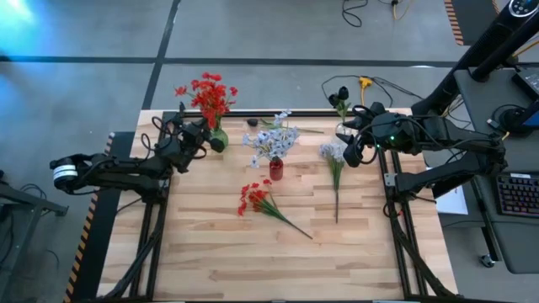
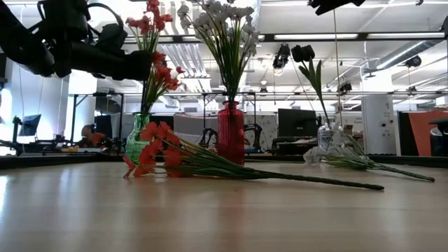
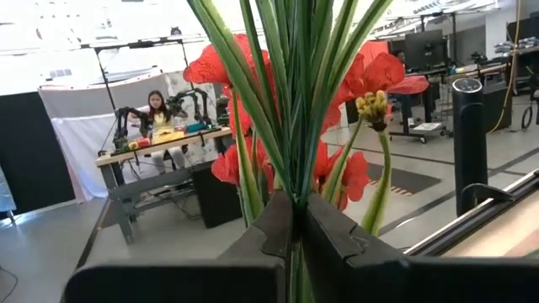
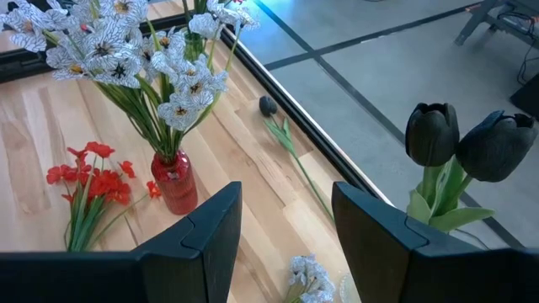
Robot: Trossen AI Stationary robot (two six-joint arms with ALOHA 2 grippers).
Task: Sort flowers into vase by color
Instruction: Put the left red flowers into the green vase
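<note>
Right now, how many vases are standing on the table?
3. A green glass vase of red flowers stands at the back left, a red glass vase of white flowers at the middle, and a clear glass vase holding dark tulips at the back right. None appears hidden.

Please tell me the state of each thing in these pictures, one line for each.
Left gripper: shut on red flowers, above the green vase.
Right gripper: open, empty.
Green vase: upright, holds red flowers.
Red vase: upright, holds white flowers.
Clear vase: upright, holds black tulips.
Red stem: lying on table.
White stem: lying on table.
</note>
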